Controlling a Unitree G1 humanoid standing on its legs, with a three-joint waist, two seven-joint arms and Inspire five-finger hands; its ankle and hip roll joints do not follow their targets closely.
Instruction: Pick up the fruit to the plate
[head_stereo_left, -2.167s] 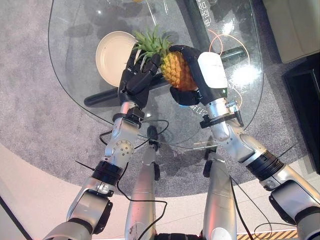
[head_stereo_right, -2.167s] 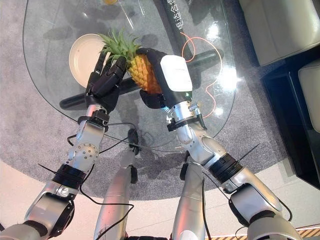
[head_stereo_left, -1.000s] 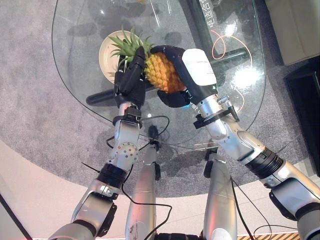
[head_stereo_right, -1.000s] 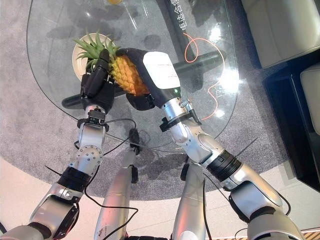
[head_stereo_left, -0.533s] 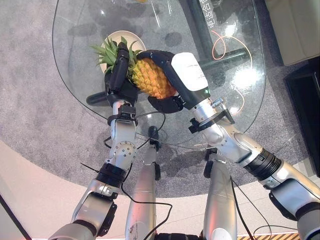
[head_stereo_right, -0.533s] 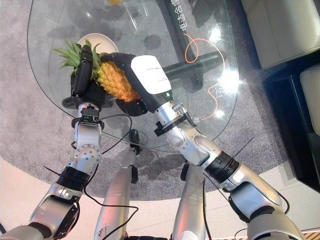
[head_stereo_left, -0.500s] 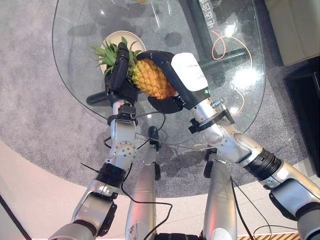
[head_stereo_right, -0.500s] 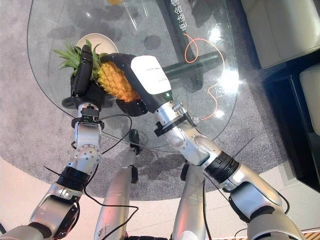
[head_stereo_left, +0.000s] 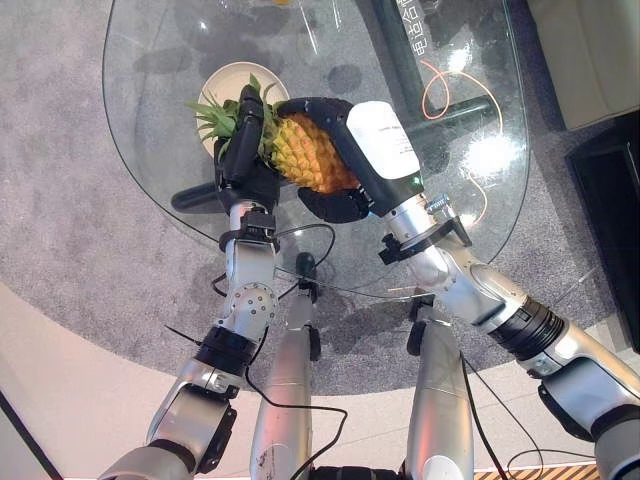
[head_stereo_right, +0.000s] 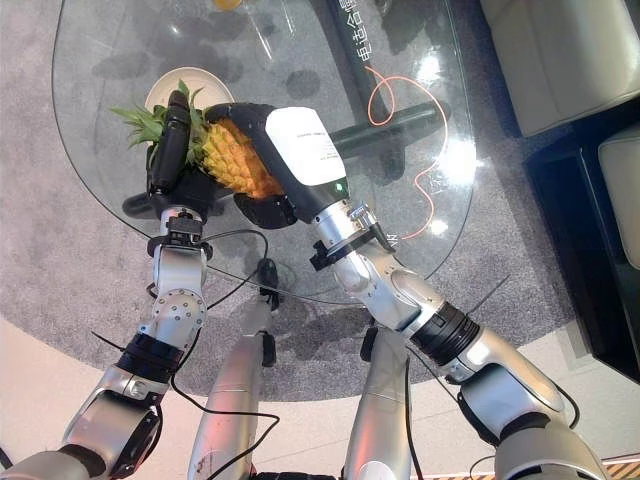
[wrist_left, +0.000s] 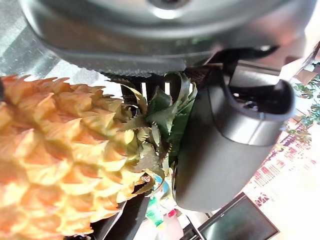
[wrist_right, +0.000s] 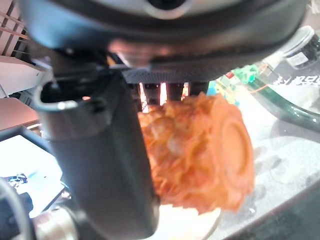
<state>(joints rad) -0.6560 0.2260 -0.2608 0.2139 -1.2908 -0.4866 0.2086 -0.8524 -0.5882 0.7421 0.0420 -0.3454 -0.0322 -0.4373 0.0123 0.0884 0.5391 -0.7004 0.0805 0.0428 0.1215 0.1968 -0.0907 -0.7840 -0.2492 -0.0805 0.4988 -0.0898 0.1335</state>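
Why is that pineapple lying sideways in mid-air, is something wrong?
Nothing looks wrong. The spiky orange-yellow pineapple is held sideways between the left robot hand and right robot hand, above the glass table, its leaves over the round cream plate.

A lounge-like room: a round glass table (head_stereo_left: 160, 150) on grey carpet (head_stereo_left: 70, 250), pale sofa (head_stereo_right: 560, 60) beside it.

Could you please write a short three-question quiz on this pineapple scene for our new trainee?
1. True or false: the pineapple lies flat on the plate.
2. Which hand grips the fruit's body: A) left hand, B) right hand?
3. Fill in: the left hand holds the pineapple by its leafy ____.

Key: 1 false, it is held above the glass table; 2 B; 3 crown.
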